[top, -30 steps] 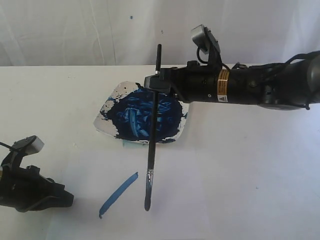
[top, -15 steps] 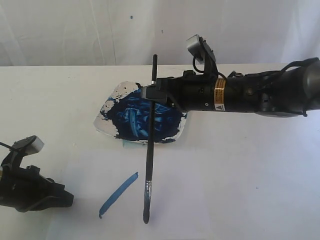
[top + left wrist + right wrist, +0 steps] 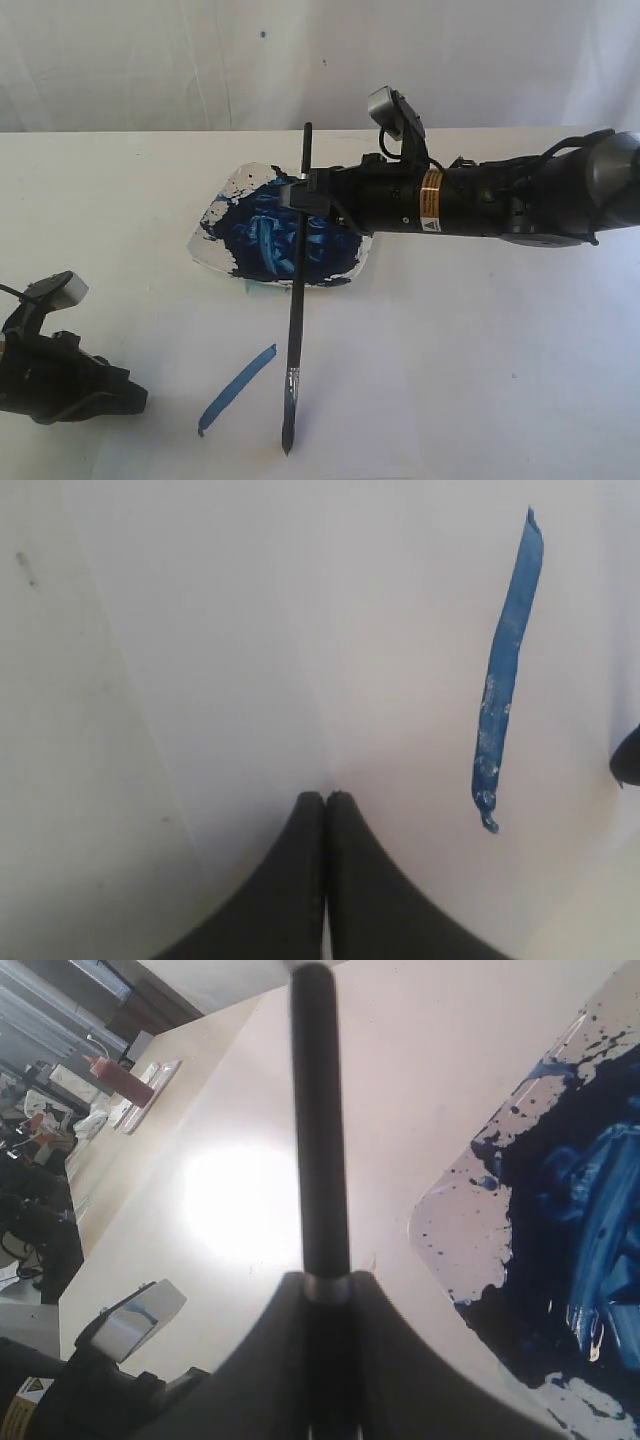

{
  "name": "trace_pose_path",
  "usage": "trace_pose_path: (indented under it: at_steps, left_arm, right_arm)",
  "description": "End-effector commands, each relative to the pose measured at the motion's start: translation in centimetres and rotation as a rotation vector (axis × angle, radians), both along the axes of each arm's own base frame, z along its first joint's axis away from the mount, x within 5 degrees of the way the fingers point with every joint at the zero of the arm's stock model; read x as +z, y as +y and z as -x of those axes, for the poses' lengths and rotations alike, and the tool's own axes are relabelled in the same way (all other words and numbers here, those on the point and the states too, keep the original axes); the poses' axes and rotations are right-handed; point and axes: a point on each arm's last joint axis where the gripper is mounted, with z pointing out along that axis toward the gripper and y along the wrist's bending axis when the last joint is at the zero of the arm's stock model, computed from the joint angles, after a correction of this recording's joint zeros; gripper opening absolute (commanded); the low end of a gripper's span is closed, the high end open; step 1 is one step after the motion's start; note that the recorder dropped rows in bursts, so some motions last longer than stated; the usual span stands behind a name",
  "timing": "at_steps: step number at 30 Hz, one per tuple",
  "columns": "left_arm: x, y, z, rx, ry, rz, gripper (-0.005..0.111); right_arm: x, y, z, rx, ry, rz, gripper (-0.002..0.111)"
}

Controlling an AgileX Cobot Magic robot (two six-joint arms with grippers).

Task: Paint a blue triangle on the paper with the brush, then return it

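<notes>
A square plate (image 3: 203, 248) with rounded corners lies flat on the white surface (image 3: 100, 190), just toward 10 o'clock of the exterior view's middle. A dark blue paint mass (image 3: 262, 238), streaked lighter, fills its middle and 3 o'clock side. Its 10 o'clock corner is pale and splattered. A pale blue scrap (image 3: 256, 288) peeks out at its 7 o'clock edge. At 12 o'clock, a white backdrop (image 3: 150, 60) carries two blue specks (image 3: 263, 35). The right wrist view shows a distant red bottle (image 3: 118, 1077).
</notes>
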Motion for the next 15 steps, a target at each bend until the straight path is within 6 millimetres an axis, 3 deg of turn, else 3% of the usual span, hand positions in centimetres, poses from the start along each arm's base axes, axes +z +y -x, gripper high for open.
trace_pose_path:
  at_steps: [1,15]
  left_arm:
    - [0.08,0.02,0.16,-0.005,-0.009,-0.016,0.000]
    - [0.08,0.02,0.16,-0.005,-0.009,-0.016,0.000]
  right_arm:
    - [-0.03,-0.05,-0.06,-0.010,-0.017,0.008,0.000]
    - [0.19,0.20,-1.02,-0.040,-0.055,0.006,0.000]
